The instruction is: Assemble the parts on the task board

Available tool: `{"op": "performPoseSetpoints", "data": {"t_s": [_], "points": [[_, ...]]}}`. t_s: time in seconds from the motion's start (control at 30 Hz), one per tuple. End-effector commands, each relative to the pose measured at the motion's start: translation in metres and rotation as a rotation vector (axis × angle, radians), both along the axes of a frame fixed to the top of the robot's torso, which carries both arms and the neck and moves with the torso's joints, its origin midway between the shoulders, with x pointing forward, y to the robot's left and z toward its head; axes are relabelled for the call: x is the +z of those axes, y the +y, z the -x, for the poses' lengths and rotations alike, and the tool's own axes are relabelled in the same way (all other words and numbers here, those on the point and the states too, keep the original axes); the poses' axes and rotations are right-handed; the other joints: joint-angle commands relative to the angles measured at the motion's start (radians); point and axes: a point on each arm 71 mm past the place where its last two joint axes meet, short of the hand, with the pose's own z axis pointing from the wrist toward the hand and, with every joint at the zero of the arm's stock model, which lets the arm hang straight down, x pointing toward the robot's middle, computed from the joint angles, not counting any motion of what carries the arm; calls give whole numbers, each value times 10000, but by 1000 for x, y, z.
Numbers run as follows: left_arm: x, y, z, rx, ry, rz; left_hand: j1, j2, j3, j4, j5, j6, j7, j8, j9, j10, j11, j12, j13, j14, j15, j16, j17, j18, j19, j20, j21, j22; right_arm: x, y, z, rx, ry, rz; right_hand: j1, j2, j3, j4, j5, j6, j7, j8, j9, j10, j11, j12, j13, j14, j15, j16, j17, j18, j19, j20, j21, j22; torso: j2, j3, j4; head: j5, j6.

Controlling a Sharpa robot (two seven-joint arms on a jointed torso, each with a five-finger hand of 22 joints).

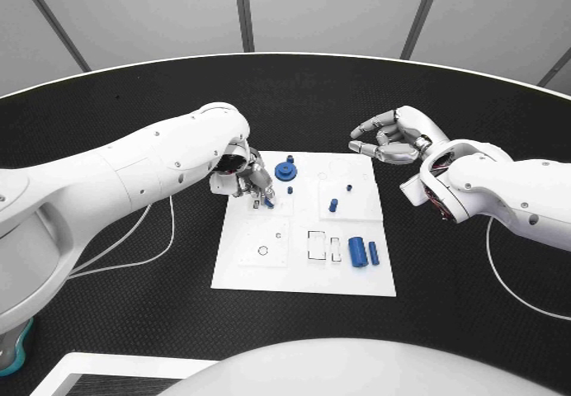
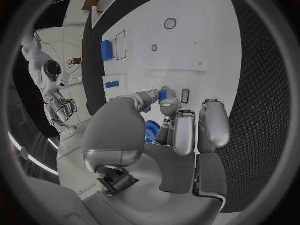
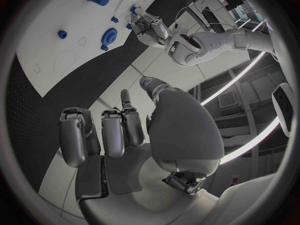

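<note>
The white task board (image 1: 238,276) lies mid-table. My left hand (image 1: 244,175) hovers over its upper left part and pinches a small blue peg (image 1: 268,200) between thumb and finger, low over the board; the left wrist view shows that peg (image 2: 164,95) at the fingertips (image 2: 169,105). A round blue gear (image 1: 285,171) sits just beside the hand. Two short blue pegs (image 1: 333,205) stand in the board's middle, and two blue cylinders (image 1: 358,251) lie at its lower right. My right hand (image 1: 393,136) hangs off the board's upper right corner, fingers curled in, holding nothing.
Empty rectangular and round recesses (image 1: 317,245) show on the board's lower half. White cables (image 1: 155,247) trail on the black table (image 1: 119,330) left and right of the board. In the right wrist view the board (image 3: 44,60) lies beyond the curled fingers (image 3: 122,130).
</note>
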Motion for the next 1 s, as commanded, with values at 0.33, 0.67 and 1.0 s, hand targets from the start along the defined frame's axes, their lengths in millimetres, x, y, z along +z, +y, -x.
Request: {"op": "performPoseSetpoints", "data": {"t_s": [0.33, 0.67, 1.0], "points": [[-1, 3, 1, 104, 109, -389, -131, -11, 1415, -1360, 79, 42, -43, 62, 16, 98, 1, 55, 7, 713, 2, 52, 1481, -18, 42, -13, -4, 9, 0, 0, 0, 13, 7, 0, -34, 23, -3, 41, 63, -71, -20, 34, 12, 21, -47, -20, 1387, 713, -45, -51, 1337, 63, 368, -78, -54, 1241, 8, 5, -9, 1, 1], [-1, 3, 1, 127, 91, -384, -143, -17, 1421, -1363, 92, 47, -46, 66, 15, 101, 0, 55, 2, 713, 0, 52, 1481, -19, 45, -14, -2, 13, 0, 0, 0, 15, 7, 1, -34, 23, -3, 41, 63, -71, -20, 34, 12, 21, -47, -20, 1387, 713, -45, -51, 1337, 63, 368, -78, -54, 1241, 5, 8, -5, 10, 1], [-1, 3, 2, 89, 132, -406, -170, -43, 1425, -1371, 105, 54, -50, 72, 12, 119, -5, 66, 12, 714, -4, 52, 1482, -18, 45, -19, -3, 11, 0, 1, 0, 22, 2, -1, -34, 23, -3, 41, 63, -71, -20, 34, 12, 21, -47, -20, 1387, 713, -45, -51, 1337, 63, 368, -78, -54, 1241, 9, 9, -7, 5, 1]]}}
